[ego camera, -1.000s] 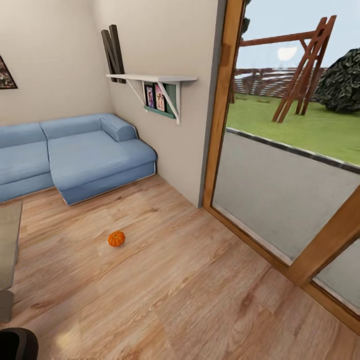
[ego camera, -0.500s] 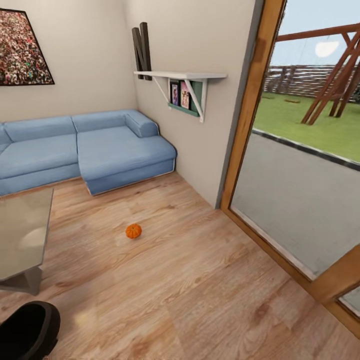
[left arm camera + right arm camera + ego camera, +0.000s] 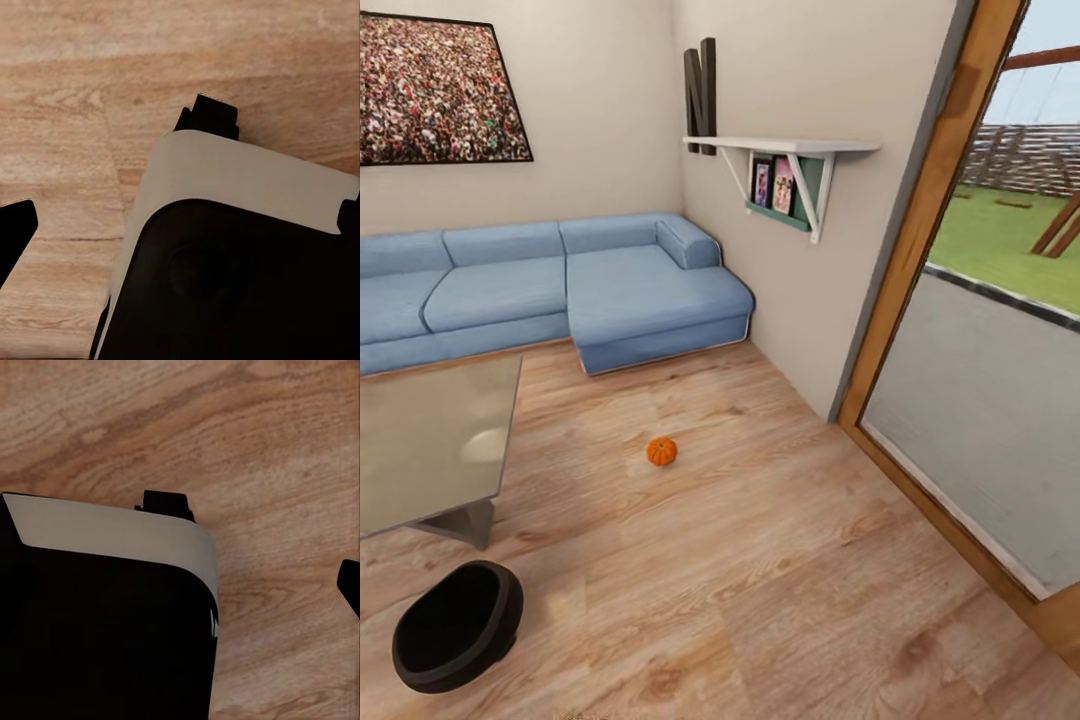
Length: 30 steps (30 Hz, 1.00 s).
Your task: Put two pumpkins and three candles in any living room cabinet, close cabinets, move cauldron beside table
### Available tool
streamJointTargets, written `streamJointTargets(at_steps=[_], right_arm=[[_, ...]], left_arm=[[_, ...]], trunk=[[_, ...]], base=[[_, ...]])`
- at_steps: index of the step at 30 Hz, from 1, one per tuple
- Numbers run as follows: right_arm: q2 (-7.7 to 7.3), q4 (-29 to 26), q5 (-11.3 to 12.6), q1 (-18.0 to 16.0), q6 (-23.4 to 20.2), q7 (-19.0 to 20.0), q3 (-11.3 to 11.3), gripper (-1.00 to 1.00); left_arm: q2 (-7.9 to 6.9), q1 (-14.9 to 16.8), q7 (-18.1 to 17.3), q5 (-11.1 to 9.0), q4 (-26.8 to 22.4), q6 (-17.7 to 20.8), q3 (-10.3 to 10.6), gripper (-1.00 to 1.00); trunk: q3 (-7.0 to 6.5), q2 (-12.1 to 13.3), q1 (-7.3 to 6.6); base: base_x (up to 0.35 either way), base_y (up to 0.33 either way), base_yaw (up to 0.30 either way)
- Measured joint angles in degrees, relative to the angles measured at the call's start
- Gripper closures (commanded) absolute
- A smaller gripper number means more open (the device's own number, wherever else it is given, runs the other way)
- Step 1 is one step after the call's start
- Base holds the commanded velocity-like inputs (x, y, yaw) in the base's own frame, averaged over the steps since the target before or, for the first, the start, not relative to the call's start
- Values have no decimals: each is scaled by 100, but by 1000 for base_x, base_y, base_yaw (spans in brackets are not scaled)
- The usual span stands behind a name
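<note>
While neither gripper's state can be told, the pumpkin (image 3: 661,451) sitting alone on the floor (image 3: 780,560) near the sofa (image 3: 560,285) looks light, stiff and ribbed, best pinched across its sides.

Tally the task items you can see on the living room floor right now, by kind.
Small ribbed orange pumpkin: 1
Round matte black cauldron: 1
Total: 2

Both wrists are pointed down over the robot's base (image 3: 225,255); no pincer state can be judged.
</note>
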State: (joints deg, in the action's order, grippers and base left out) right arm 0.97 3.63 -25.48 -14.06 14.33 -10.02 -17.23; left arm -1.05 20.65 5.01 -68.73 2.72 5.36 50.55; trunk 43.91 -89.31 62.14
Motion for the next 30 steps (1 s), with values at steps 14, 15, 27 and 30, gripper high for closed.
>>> streamJointTargets(at_steps=[14,15,27,30], right_arm=[[-30,-2,32,0,-15,0,0,-100],[-29,-2,33,0,-15,0,0,-100],[-30,6,18,0,-26,-1,0,-100],[-27,6,17,0,-26,0,0,-100]], left_arm=[[0,0,0,0,0,0,-1,-100],[0,0,0,0,0,0,-1,-100],[0,0,0,0,0,0,-1,-100],[0,0,0,0,0,0,-1,-100]], trunk=[[28,0,0],[28,0,0],[28,0,0],[28,0,0]], base=[[38,-42,106],[73,-9,1],[117,-1,0],[141,0,0]])
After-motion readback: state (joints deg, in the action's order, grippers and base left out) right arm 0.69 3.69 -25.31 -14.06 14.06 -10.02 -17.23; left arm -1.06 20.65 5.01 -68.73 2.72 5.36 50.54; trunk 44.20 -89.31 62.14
